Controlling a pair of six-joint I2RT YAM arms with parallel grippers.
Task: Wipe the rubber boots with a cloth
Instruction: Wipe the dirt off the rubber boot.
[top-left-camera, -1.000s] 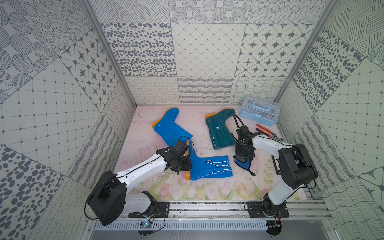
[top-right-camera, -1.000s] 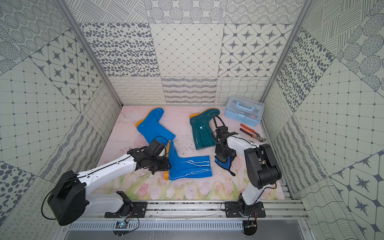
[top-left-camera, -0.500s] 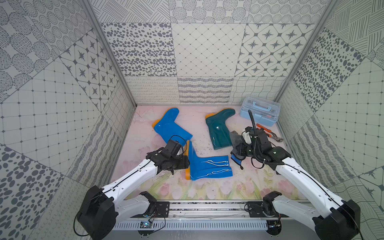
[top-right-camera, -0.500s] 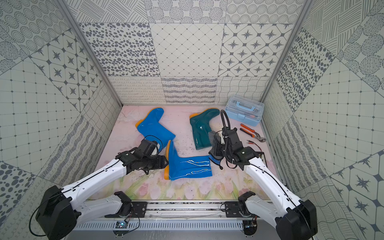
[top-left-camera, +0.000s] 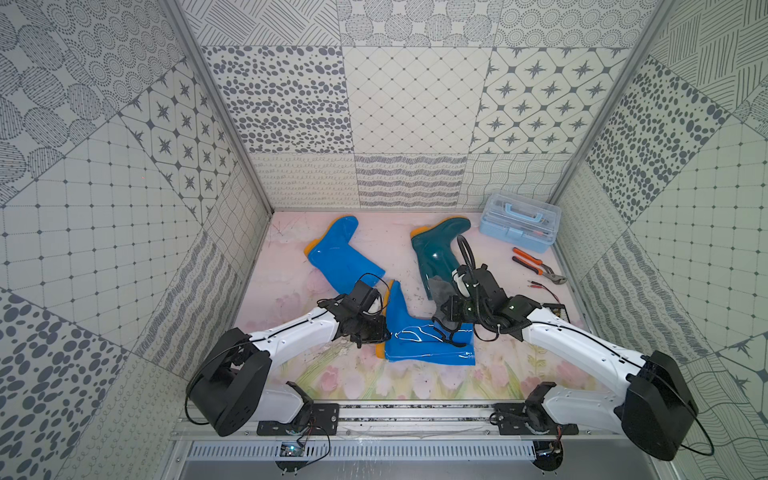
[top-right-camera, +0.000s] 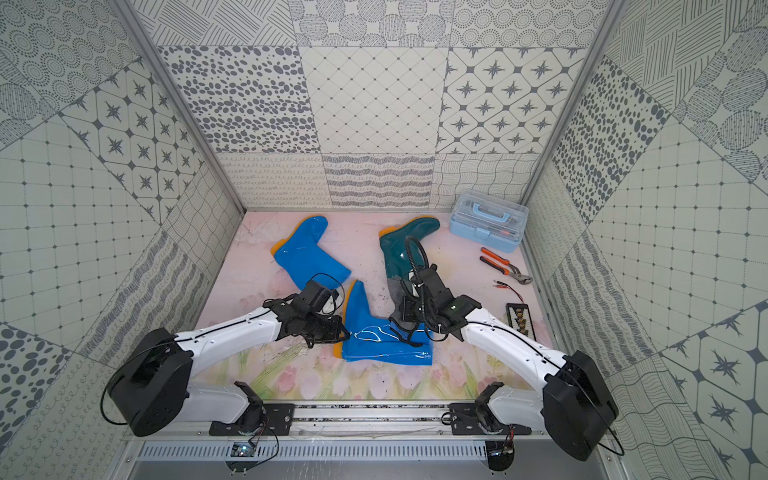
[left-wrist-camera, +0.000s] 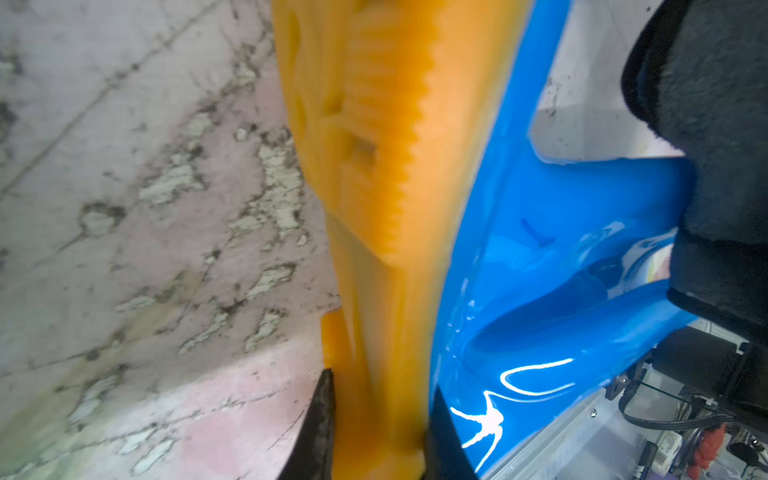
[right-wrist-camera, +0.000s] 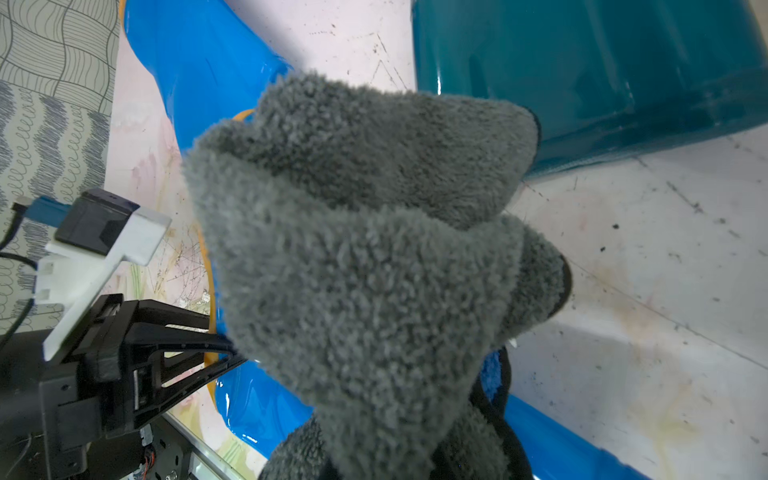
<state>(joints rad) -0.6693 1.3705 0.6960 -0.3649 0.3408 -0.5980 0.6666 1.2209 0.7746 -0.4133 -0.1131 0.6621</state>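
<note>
Orange sole (left-wrist-camera: 374, 166) of the near blue boot (top-left-camera: 428, 345) sits pinched between the fingers (left-wrist-camera: 320, 428) of my left gripper (left-wrist-camera: 382, 382), while my right gripper (top-left-camera: 449, 308) is clamped tight on the bunched grey cloth (right-wrist-camera: 365, 270).

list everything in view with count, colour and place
near blue boot: 1, blue, orange sole, front centre
far blue boot: 1, blue, orange sole, back left
teal boot: 1, dark teal, back centre
cloth: 1, dark grey, in right gripper
toolbox: 1, light blue, back right
pliers: 1, orange handles, right side
small board: 1, black, wired, right edge
left gripper: 1, black, clamped on near blue boot's sole
right gripper: 1, black, shut on cloth
</note>
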